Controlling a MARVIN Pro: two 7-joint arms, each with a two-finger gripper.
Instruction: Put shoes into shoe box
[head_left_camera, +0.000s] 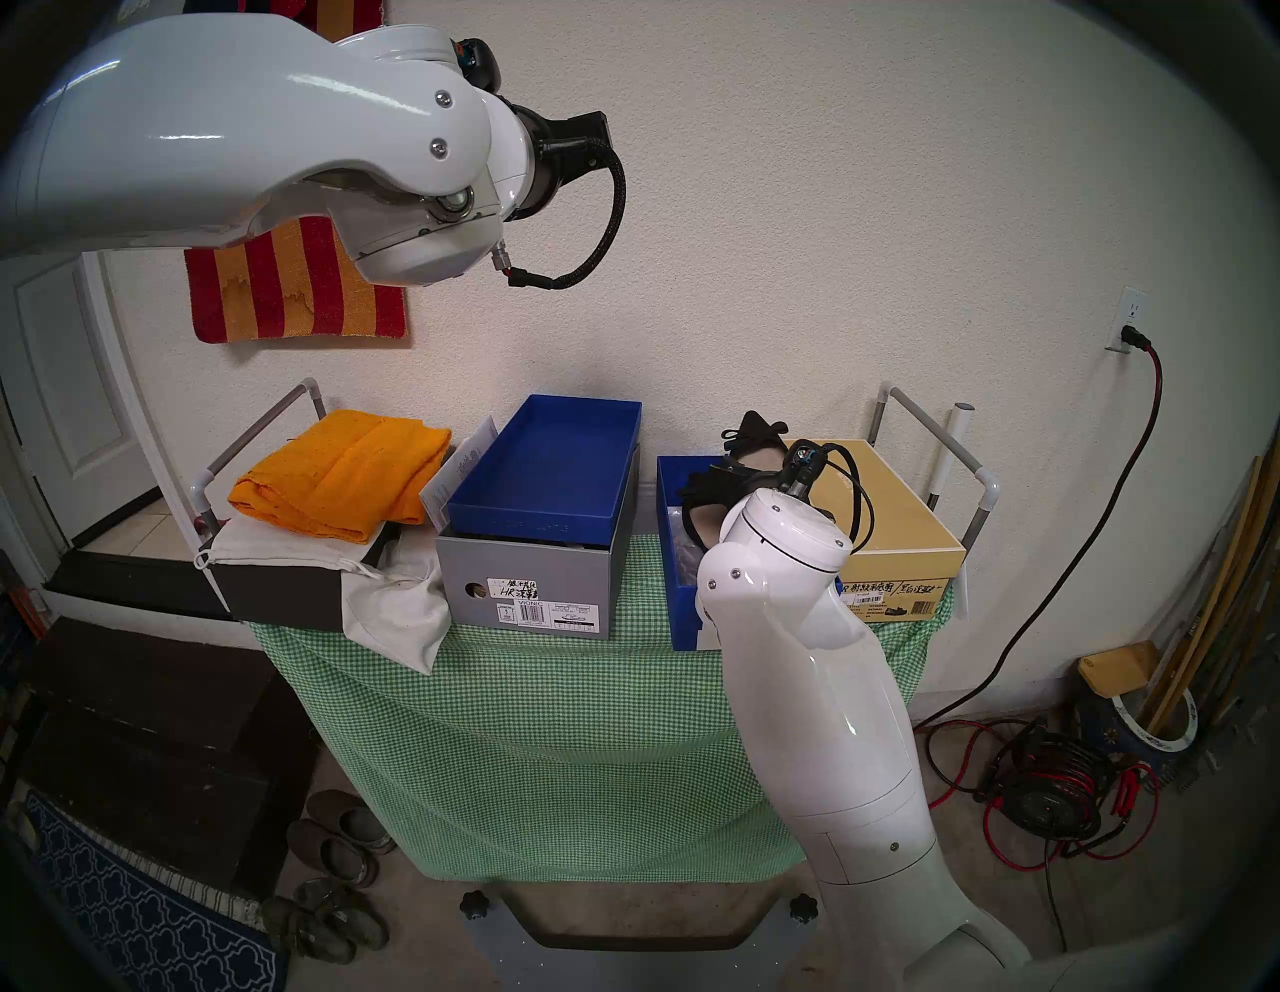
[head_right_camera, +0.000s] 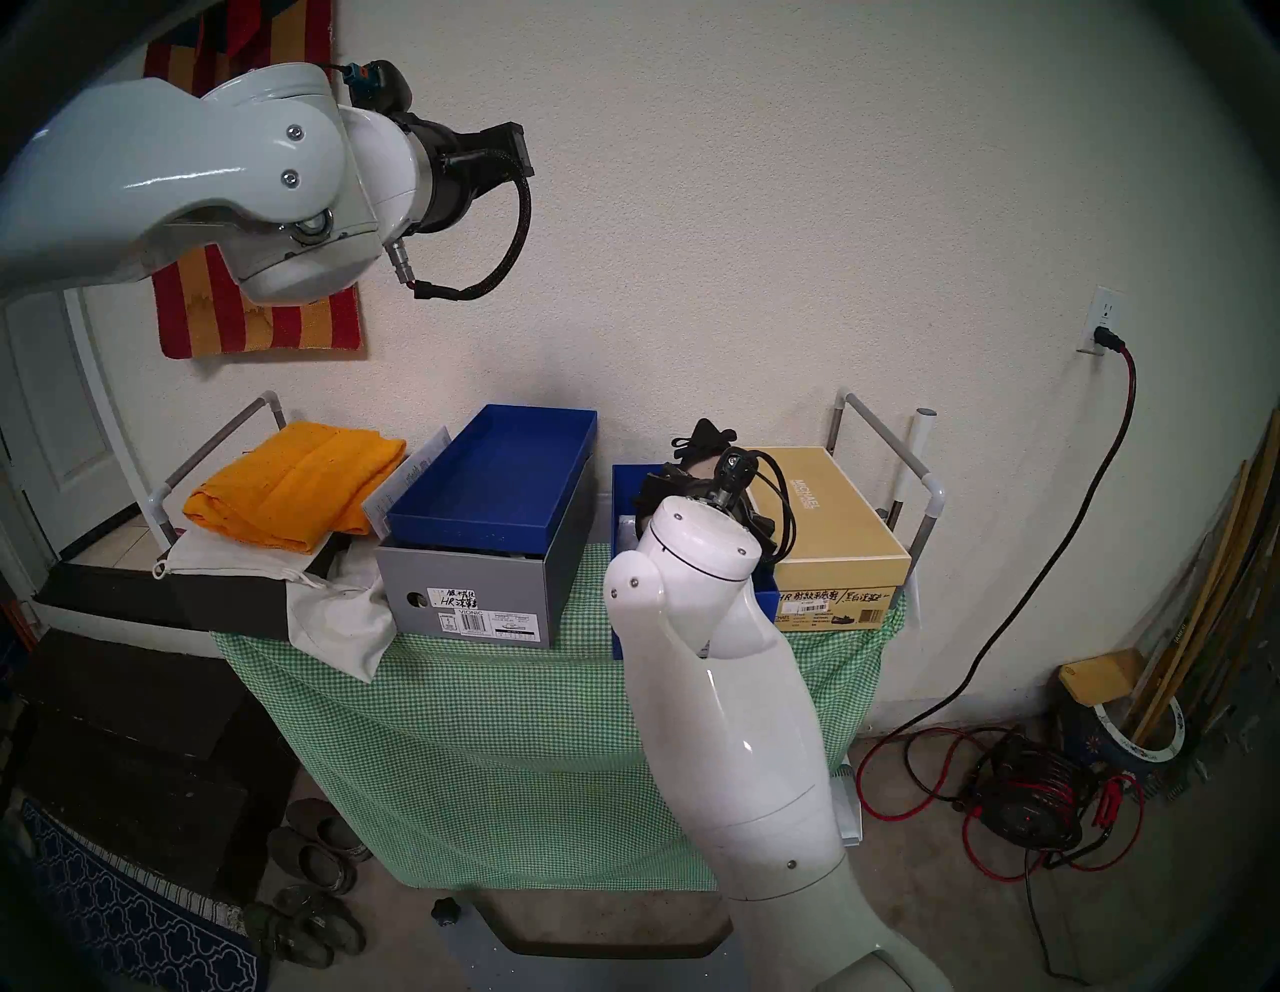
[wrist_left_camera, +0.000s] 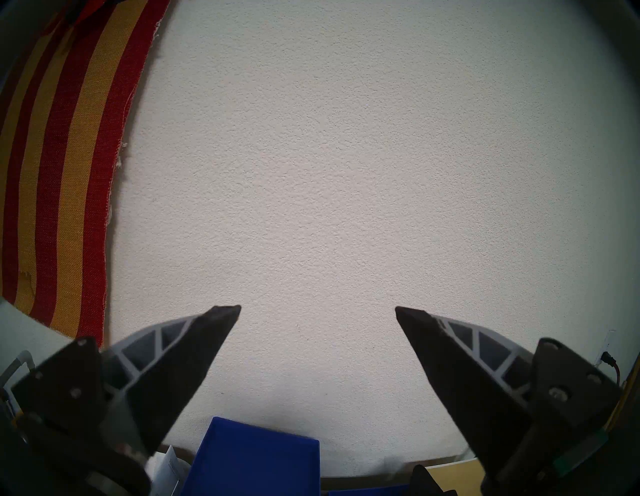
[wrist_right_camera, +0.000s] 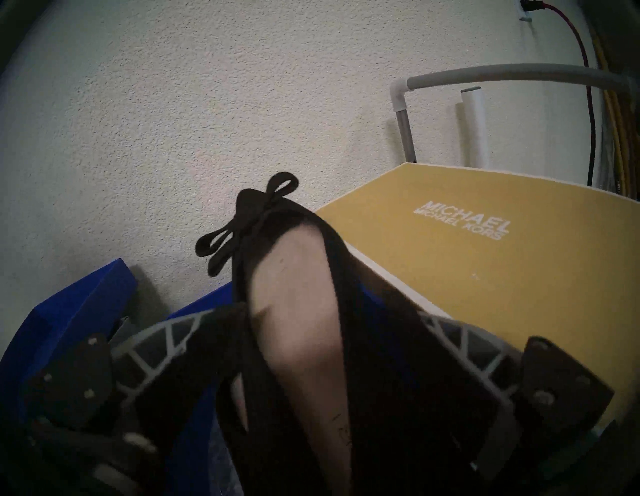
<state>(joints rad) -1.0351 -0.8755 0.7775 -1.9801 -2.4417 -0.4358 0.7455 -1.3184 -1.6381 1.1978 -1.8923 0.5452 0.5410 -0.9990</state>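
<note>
A cart draped in green-checked cloth (head_left_camera: 554, 727) stands against a rough cream wall (head_left_camera: 831, 242), filling the middle of the head view. On it, from left to right of the frame, lie a folded orange cloth (head_left_camera: 339, 478), a grey box marked VIONIC (head_left_camera: 526, 589) with a shallow blue lid (head_left_camera: 547, 471) resting on top, the royal-blue shoe box (head_left_camera: 679, 554), and a gold-tan box marked MICHAEL (head_left_camera: 893, 512). A red-and-yellow striped rug (head_left_camera: 291, 291) hangs on the wall at upper left, an outlet (head_left_camera: 1127, 320) with a red-black cord sits at right, and worn slip-ons (head_left_camera: 332, 845) lie on the floor at lower left. The left gripper (wrist_left_camera: 318, 313) hangs high at upper left, its fingers spread wide and holding nothing, facing bare wall. The right gripper (wrist_right_camera: 322, 332) is over the shoe box; a black flat shoe (wrist_right_camera: 298, 311) with a toe bow lies between its fingers, toe tilted up against the gold-tan box, but whether the fingers press it or have let go I cannot tell. Another dark shoe (head_left_camera: 699, 516) shows inside the shoe box.
</note>
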